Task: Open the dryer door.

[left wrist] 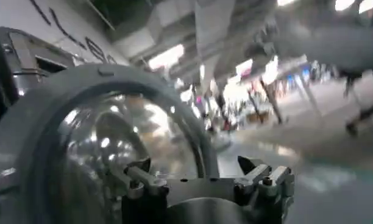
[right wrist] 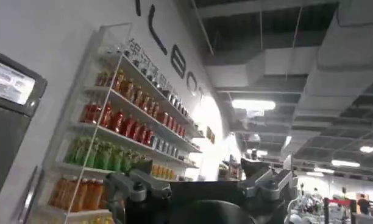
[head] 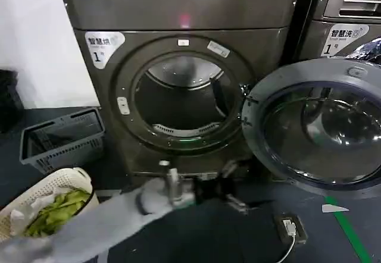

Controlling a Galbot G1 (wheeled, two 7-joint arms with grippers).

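1 dryer door [head: 315, 126] wide open, left claw [head: 229, 185] below.

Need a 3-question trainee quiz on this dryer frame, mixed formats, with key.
1. True or false: the dryer door is shut against the drum opening.
2. Multiple choice: which side of the dryer is the door hinged on, in the head view? A) left B) right C) top
3. Fill in: the white basket at lower left holds ____ items.

Key:
1. False. It is swung wide open, inner face toward the camera.
2. B. It hangs out to the right, in front of the LG machine.
3. Green. The left gripper, open, sits low in front of the dryer, below the opening.
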